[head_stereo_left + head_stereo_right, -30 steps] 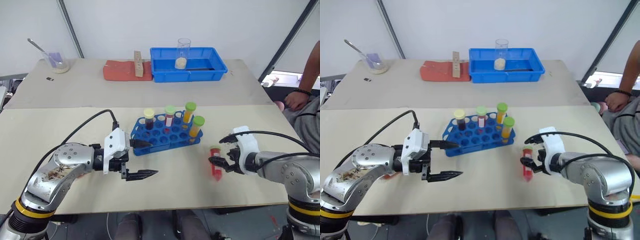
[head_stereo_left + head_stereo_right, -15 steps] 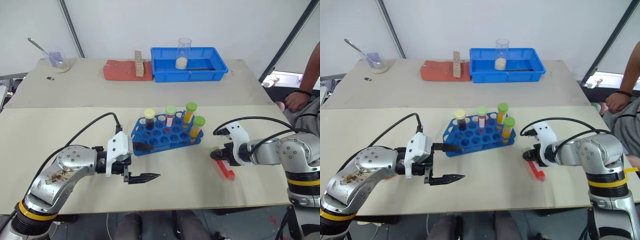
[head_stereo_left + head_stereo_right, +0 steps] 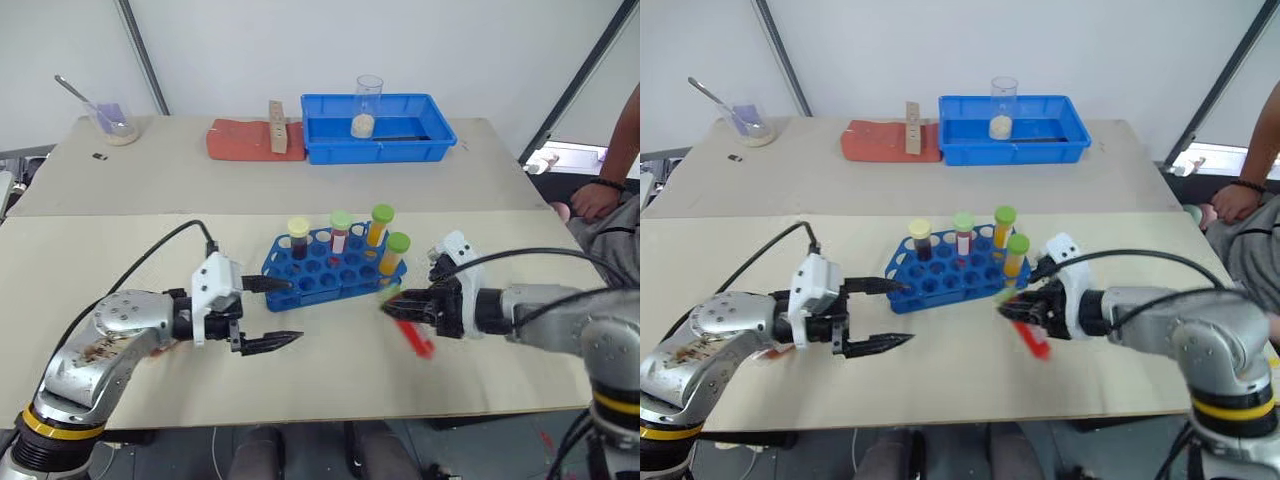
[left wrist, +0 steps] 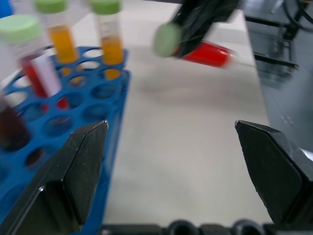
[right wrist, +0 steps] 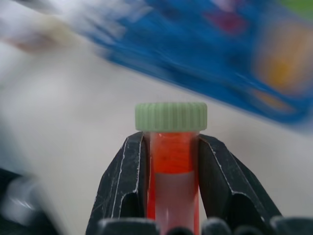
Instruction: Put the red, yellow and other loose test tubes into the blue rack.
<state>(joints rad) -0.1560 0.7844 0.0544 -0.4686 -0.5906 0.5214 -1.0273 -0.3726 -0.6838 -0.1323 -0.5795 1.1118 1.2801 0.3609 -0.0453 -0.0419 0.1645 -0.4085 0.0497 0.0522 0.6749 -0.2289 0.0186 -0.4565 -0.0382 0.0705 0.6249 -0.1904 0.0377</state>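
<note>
The right gripper (image 3: 405,305) has closed on the red test tube (image 5: 171,169) and lifted it off the desk (image 3: 120,250), carrying it toward the blue rack (image 3: 330,268); the tube now hangs at the rack's 4 o'clock side. The left gripper (image 3: 272,312) waits wide open at 8 o'clock. Insertion comes next, I judge.

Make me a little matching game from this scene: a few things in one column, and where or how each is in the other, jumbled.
1. red test tube
2. blue rack
3. left gripper
4. glass beaker

a. standing in the blue tray
b. open, beside the rack
c. clamped in the right gripper
d. holding four capped tubes

Pairs: 1-c, 2-d, 3-b, 4-a
</note>
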